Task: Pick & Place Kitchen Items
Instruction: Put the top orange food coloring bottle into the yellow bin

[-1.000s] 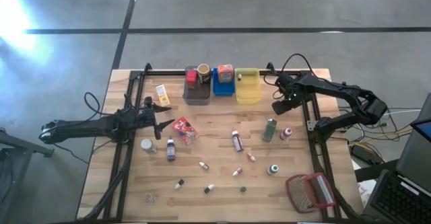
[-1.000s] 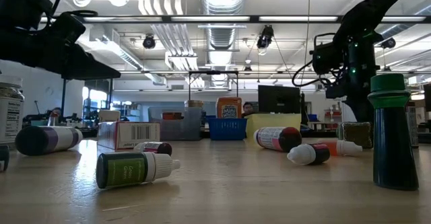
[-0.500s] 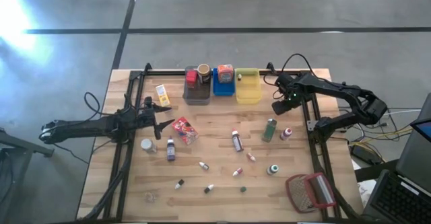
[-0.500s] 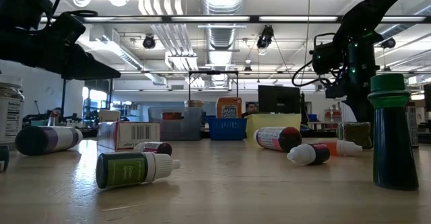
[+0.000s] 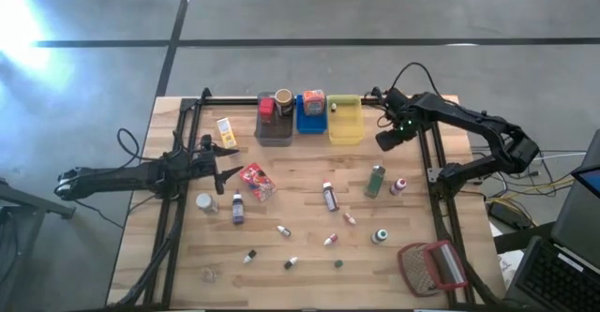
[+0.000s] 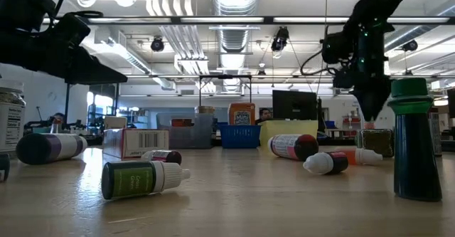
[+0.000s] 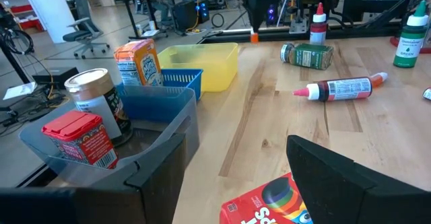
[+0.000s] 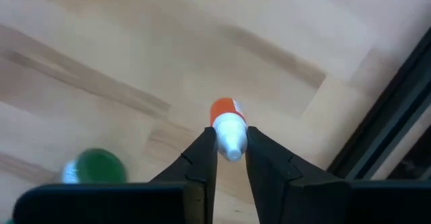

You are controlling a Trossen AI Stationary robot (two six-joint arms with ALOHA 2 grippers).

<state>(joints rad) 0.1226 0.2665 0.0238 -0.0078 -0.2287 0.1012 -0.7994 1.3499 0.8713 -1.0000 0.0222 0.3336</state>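
The right claw (image 8: 230, 150) hangs above the wooden tabletop (image 5: 309, 228) beside the yellow rectangular bin (image 5: 344, 123), pinching a small orange bottle with a white cap (image 8: 229, 130) between its fingers. The left claw (image 5: 225, 162) waits with its fingers apart by the red packet (image 5: 257, 181), holding nothing.

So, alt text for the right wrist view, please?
The right tool pinches a small orange bottle with a white cap between its two dark fingers, held above the wooden table. A green jar lies on its side on the table below.
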